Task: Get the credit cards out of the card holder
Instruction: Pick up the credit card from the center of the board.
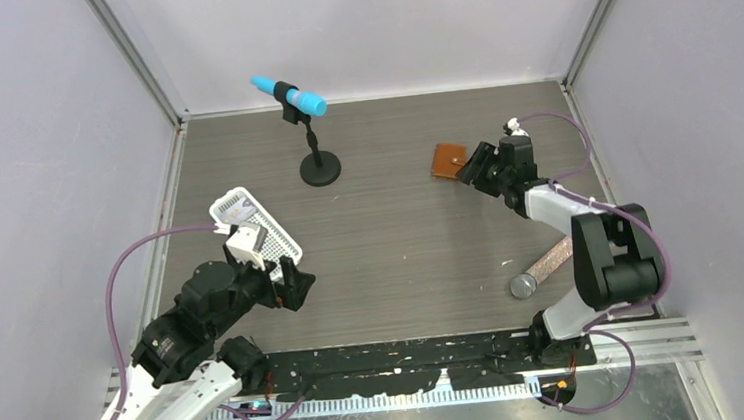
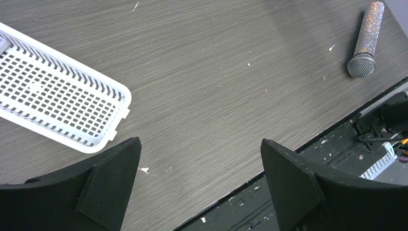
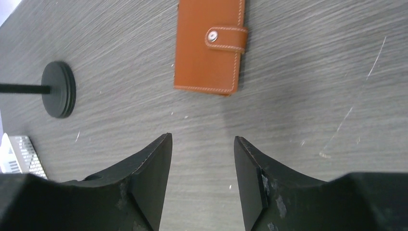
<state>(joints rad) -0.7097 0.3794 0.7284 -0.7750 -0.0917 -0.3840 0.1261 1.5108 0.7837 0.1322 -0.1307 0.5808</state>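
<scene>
The card holder lies shut on the table at the back right, a tan-brown leather wallet with its snap tab fastened. The credit cards are hidden inside it. My right gripper hovers just right of the holder; in the right wrist view its fingertips stand a moderate gap apart over bare table, short of the holder, with nothing between them. My left gripper is at the front left, wide open above the table's near edge, holding nothing.
A white perforated tray lies beside the left gripper. A blue microphone on a black stand stands at the back centre. A glittery silver microphone lies by the right arm's base.
</scene>
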